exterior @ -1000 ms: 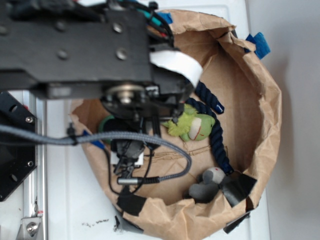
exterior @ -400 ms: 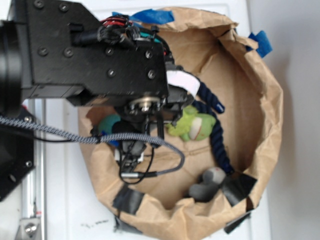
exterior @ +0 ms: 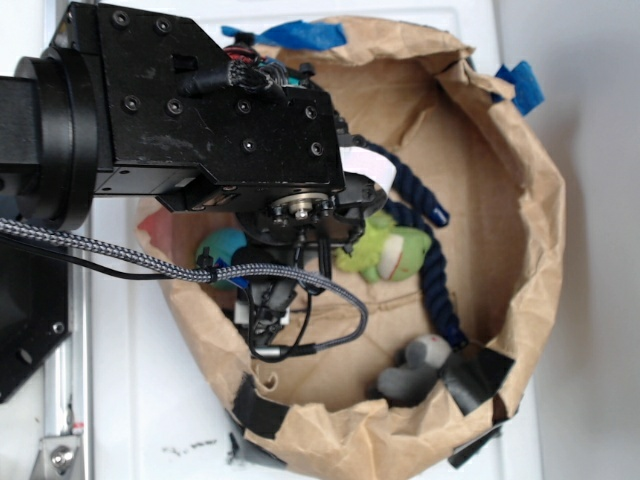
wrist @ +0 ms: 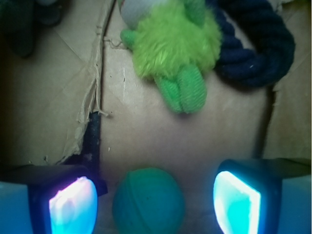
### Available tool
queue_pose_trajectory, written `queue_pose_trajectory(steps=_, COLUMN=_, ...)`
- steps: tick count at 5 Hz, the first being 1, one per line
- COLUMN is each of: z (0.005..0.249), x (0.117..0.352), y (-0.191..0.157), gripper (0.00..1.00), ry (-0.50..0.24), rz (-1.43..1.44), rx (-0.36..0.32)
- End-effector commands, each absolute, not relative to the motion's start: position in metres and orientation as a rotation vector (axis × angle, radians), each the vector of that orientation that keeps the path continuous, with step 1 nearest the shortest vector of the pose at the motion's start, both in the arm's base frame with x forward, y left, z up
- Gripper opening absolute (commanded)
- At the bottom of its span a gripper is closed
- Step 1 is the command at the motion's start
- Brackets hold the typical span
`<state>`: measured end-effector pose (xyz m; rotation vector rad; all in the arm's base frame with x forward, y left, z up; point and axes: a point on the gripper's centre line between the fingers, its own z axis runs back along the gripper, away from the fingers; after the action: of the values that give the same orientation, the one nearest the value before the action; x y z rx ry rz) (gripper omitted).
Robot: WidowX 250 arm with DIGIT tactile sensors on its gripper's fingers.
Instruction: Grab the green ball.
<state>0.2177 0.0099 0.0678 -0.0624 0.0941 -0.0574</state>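
Wrist view put the ball [wrist: 148, 201] nearest to us, low in the frame and lying on the brown paper floor between the two lit pads [wrist: 73, 204]. The gripper [wrist: 155, 202] stood wide open and held nothing; a clear gap showed on each side of the ball. We judged the step to be the final descent and close. To do it well we needed to keep the ball centred, drop until the pads sat at its widest part, then close slowly, since a round rubbery ball could squirt out from an off-centre pinch. Farther off lay the frog [wrist: 174, 44], apart from the ball, and beyond it the rope [wrist: 256, 44]. In the exterior view the arm [exterior: 200, 120] reached in over the bag [exterior: 520, 200], wrist pointing down at the ball [exterior: 222, 245] near the bag's left wall.
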Motion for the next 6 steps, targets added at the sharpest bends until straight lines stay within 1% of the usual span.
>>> queue_pose_trajectory(steps=1, z=0.055, x=0.203, y=0.000, gripper=1.00, ry=0.119, rz=-0.051, rx=-0.076)
queue_pose_trajectory(steps=3, z=0.043, x=0.204, y=0.000, gripper=1.00, ry=0.119, rz=-0.048, rx=-0.060)
queue_pose_trajectory(steps=4, z=0.036, x=0.205, y=-0.001, gripper=1.00, ry=0.113, rz=-0.060, rx=-0.035)
queue_pose_trajectory(steps=5, z=0.029, x=0.202, y=-0.006, gripper=1.00, ry=0.086, rz=-0.099, rx=0.044)
queue_pose_trajectory(steps=6, z=0.028, x=0.202, y=-0.008, gripper=0.96, ry=0.082, rz=-0.115, rx=0.064)
